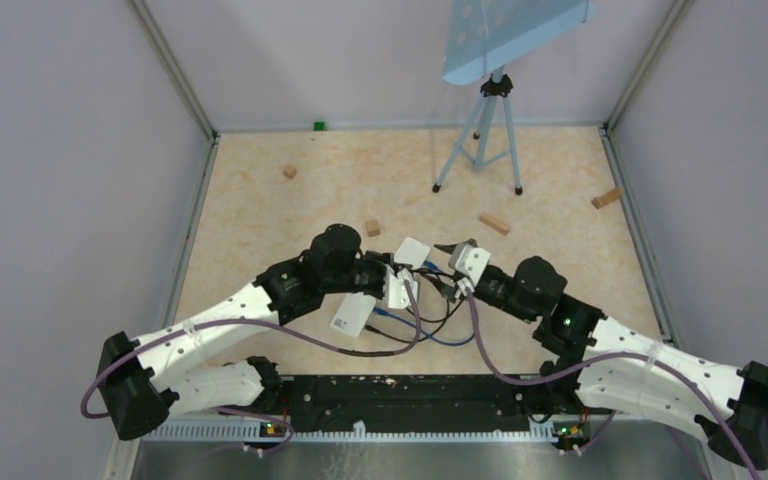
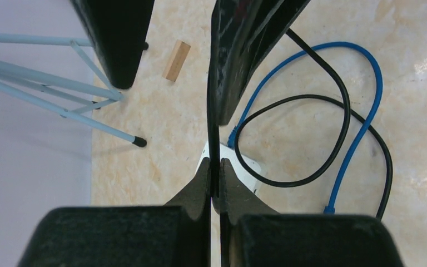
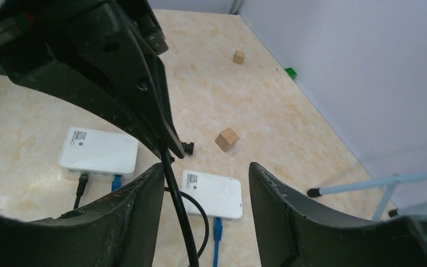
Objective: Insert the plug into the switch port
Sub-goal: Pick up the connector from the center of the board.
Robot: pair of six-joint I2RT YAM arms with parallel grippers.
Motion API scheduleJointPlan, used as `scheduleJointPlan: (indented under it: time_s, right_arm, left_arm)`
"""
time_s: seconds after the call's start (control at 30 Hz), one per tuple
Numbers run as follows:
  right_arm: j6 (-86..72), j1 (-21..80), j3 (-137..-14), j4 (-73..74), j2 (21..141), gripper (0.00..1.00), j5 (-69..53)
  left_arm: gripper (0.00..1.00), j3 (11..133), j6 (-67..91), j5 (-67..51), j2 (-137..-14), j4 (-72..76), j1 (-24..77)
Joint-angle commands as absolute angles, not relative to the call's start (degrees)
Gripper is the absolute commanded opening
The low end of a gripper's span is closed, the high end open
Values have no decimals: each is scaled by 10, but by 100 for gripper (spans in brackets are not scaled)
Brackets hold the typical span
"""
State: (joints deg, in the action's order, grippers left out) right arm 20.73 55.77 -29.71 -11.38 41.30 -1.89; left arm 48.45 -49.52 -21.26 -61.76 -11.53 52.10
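Plug: can't pick it out for certain. A small black stub [image 3: 188,148] sits right at the left fingertips in the right wrist view. It could be the plug, can't tell.

Black cable [image 3: 173,189]: pinched between the left fingers [image 2: 195,192], which are clenched tight on it. From there it runs straight into the gap of the right fingers [image 3: 281,206]. Those are about half open and closing. The cable passes close along one finger and well clear of the other, not gripped.

Near switch [image 3: 214,193]: flat on the bench [image 1: 260,190], below and just past both sets of fingertips, with a blue cable [image 3: 217,231] in its near edge. The left wrist view shows a white switch corner directly under the clenched fingertips, apart from them. A blue lead runs into it beside the fingers, and a black loop and a blue loop lie on the bench to one side.

Second switch [image 3: 99,151]: close beside the first, with one black and one blue lead plugged into its near edge.

In the top view both arms meet mid-bench, wrists nearly touching, cables looped beneath them.

Further out: wood block [image 3: 227,139] near the first switch, more blocks scattered, a green block [image 3: 291,72] by the wall, and a tripod [image 1: 482,135] at the back.
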Motion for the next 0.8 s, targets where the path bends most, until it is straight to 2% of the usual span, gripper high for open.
scheduleJointPlan:
  time_s: [0.0, 0.1, 0.2, 0.23, 0.27, 0.3, 0.37, 0.4, 0.43, 0.67, 0.77]
  right_arm:
    - [275, 565, -371, -94, 487, 52, -88]
    - [275, 566, -397, -76, 531, 37, -93]
    - [276, 568, -403, -60, 547, 6, -86]
    - [277, 567, -400, -60, 544, 0, -80]
    - [269, 568, -393, -71, 537, 0, -65]
    - [250, 568, -384, -87, 524, 0, -49]
    - [218, 568, -353, -132, 480, 0, -45]
    - [209, 569, -330, -159, 445, 0, -50]
    - [199, 569, -301, -186, 414, 0, -51]
    - [115, 569, -167, -336, 236, 0, -23]
    - [109, 569, -133, -390, 193, 0, -59]
  left_arm:
    - [0, 531, -528, -213, -619, -177, 528]
    - [0, 541, -524, -215, -617, -181, 529]
    - [3, 545, -517, -221, -606, -181, 529]
    - [5, 544, -513, -221, -602, -180, 529]
    - [17, 541, -507, -220, -596, -180, 529]
    - [33, 534, -494, -209, -588, -170, 529]
    - [73, 511, -431, -172, -560, -120, 529]
    - [89, 494, -395, -155, -540, -76, 529]
    - [97, 476, -363, -142, -519, -40, 529]
    - [99, 358, -52, -60, -349, 179, 529]
    - [99, 329, -27, -104, -313, 214, 529]
